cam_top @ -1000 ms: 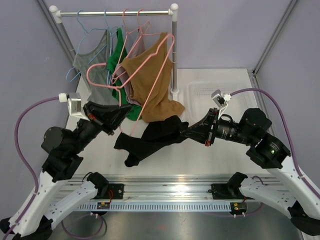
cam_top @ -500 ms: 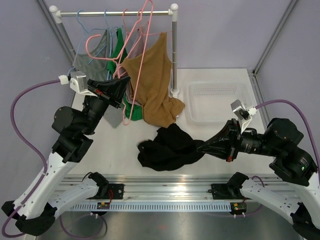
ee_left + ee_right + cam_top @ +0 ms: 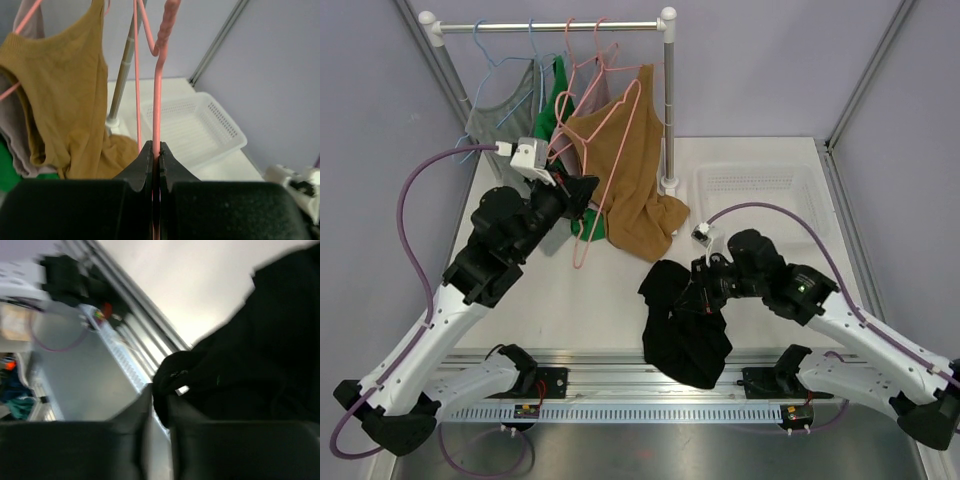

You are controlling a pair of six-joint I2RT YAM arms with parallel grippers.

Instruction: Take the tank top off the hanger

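The black tank top (image 3: 682,335) is off the hanger and droops from my right gripper (image 3: 700,291) over the table's front edge. In the blurred right wrist view my right gripper (image 3: 160,396) is opening on a fold of the black tank top (image 3: 250,355). My left gripper (image 3: 586,192) is shut on the bare pink hanger (image 3: 608,150) and holds it tilted in front of the brown top (image 3: 632,185). In the left wrist view my left gripper (image 3: 156,148) pinches the pink hanger (image 3: 157,100) wire.
A clothes rack (image 3: 666,100) at the back carries grey, green and brown tops on several hangers. A white basket (image 3: 760,195) sits at the back right and shows in the left wrist view (image 3: 192,130). The brown top (image 3: 60,100) hangs close behind the held hanger.
My right gripper swung left and turned with the black tank top, which now hangs over the front edge. My left gripper moved right and lowered the pink hanger from the rail.
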